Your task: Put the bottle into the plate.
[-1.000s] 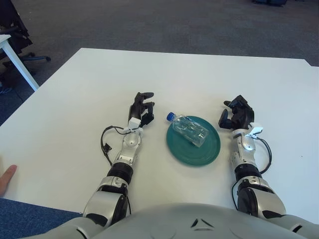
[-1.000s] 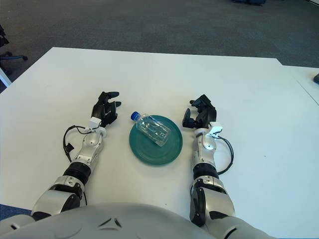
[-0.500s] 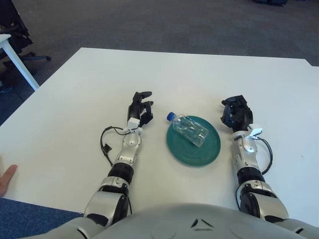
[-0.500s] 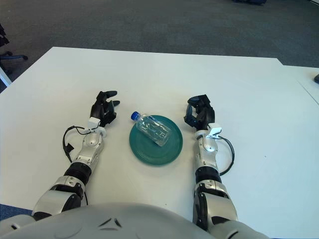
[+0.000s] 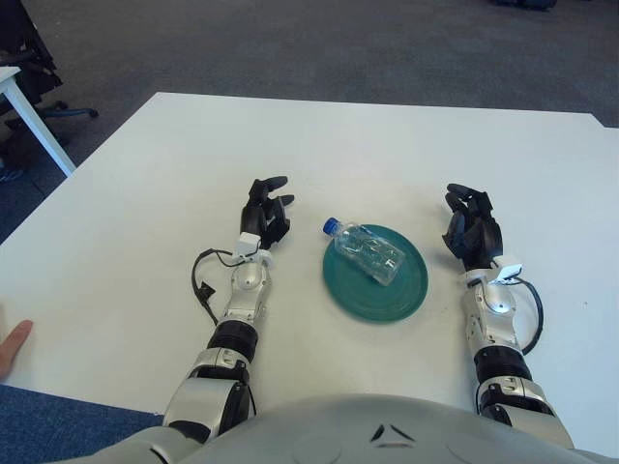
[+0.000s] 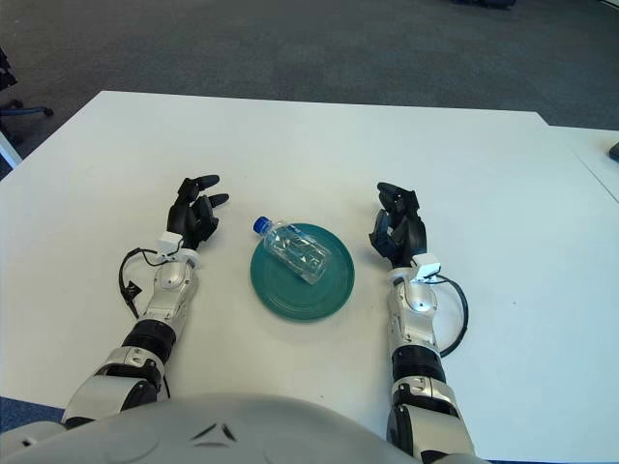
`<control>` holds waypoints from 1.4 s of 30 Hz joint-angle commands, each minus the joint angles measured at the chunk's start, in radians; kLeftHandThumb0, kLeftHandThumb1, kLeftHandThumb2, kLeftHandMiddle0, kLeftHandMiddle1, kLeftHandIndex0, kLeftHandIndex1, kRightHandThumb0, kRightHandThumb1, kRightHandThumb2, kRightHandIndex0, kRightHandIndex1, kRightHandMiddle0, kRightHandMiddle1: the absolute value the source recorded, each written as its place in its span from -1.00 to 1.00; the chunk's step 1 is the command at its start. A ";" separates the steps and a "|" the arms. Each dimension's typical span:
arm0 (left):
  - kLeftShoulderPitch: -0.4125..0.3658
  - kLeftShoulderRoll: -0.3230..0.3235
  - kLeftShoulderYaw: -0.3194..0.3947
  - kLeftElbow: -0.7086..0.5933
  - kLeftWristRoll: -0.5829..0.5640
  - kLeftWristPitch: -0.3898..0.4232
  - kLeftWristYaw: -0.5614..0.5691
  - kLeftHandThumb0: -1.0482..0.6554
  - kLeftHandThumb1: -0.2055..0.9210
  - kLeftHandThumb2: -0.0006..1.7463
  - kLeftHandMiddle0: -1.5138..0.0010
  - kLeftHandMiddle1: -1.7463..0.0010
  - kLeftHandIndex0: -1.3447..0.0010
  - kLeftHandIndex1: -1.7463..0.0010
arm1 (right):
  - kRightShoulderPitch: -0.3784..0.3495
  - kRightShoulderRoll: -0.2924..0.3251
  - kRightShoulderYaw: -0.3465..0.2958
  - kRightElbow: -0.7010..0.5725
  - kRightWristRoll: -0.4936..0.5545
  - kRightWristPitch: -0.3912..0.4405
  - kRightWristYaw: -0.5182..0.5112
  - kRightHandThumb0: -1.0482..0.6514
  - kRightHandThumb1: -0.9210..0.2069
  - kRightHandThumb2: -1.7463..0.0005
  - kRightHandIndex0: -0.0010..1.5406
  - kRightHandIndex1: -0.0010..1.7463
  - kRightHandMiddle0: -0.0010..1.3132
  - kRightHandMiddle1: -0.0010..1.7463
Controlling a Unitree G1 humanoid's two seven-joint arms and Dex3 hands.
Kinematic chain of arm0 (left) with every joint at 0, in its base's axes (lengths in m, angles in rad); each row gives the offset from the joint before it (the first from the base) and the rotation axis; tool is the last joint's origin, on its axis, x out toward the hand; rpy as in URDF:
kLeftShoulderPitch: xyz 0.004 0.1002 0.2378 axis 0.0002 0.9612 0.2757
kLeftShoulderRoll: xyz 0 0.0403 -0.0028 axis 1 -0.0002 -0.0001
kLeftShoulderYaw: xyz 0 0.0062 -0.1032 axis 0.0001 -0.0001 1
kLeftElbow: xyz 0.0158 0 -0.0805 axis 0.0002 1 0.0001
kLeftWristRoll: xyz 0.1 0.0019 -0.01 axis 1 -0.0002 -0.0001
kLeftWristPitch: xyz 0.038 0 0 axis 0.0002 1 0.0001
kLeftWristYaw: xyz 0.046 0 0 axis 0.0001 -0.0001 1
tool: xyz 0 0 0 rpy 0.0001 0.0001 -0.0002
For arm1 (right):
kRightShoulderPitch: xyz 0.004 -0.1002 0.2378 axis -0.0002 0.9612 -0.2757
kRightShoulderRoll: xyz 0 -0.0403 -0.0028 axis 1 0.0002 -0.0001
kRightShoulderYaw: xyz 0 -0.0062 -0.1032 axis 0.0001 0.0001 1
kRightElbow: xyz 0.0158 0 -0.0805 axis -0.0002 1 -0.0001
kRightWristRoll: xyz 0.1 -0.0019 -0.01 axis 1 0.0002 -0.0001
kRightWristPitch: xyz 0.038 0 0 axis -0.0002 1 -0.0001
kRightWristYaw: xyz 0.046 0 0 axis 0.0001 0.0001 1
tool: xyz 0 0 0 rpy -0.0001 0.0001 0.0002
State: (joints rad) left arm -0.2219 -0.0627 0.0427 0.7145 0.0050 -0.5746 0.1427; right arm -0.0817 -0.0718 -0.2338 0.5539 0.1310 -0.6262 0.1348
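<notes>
Bottle (image 5: 368,253) is lying on plate (image 5: 406,298); left hand (image 5: 264,215) and right hand (image 5: 471,232) are flanking it, fingers relaxed, empty.

You see a clear plastic bottle (image 5: 369,253) with a blue cap (image 5: 331,227), lying on a teal plate (image 5: 406,295) of 1 flat colour, no pattern. The table (image 5: 145,174) is plain white. Both hands are black: left hand (image 5: 265,211), right hand (image 5: 470,232). Each forearm (image 5: 247,295) is silver-grey with black joint bands, and each wrist carries a small white block. A black cable (image 5: 203,280) loops beside the left forearm; another black cable (image 5: 531,314) loops beside the right. The floor carpet (image 5: 319,48) is dark grey, finely speckled. At the top left you have a white table leg (image 5: 34,121) and black chair parts (image 5: 24,43).
</notes>
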 commanded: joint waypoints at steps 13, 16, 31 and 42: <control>0.174 -0.014 0.007 -0.111 -0.019 0.053 -0.037 -0.47 0.84 -0.15 0.15 -0.04 0.36 -0.33 | 0.160 0.017 0.016 -0.009 0.051 -0.038 0.092 -0.67 -1.00 0.08 -0.68 -0.83 -1.00 -0.20; 0.182 -0.016 0.008 -0.126 -0.018 0.064 -0.043 -0.49 0.84 -0.16 0.17 -0.04 0.39 -0.32 | 0.162 0.019 0.014 -0.012 0.053 -0.038 0.102 -0.69 -1.00 0.07 -0.71 -0.86 -1.00 -0.27; 0.221 -0.013 0.005 -0.134 -0.050 0.034 -0.148 -0.67 1.00 -0.09 0.42 0.40 0.77 -0.17 | 0.121 -0.069 0.063 0.129 -0.049 -0.226 0.169 -0.99 -1.00 -0.26 -0.99 -1.00 -1.00 -0.87; 0.231 -0.025 0.003 -0.129 -0.018 -0.033 -0.121 -0.73 1.00 0.07 0.45 0.59 0.87 -0.15 | 0.104 -0.073 0.086 0.164 -0.007 -0.195 0.191 -1.00 -1.00 -0.30 -1.00 -1.00 -1.00 -0.96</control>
State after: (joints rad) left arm -0.0782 -0.0789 0.0413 0.5192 -0.0180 -0.5732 0.0082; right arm -0.0752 -0.1612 -0.1603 0.5992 0.1347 -0.8279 0.3108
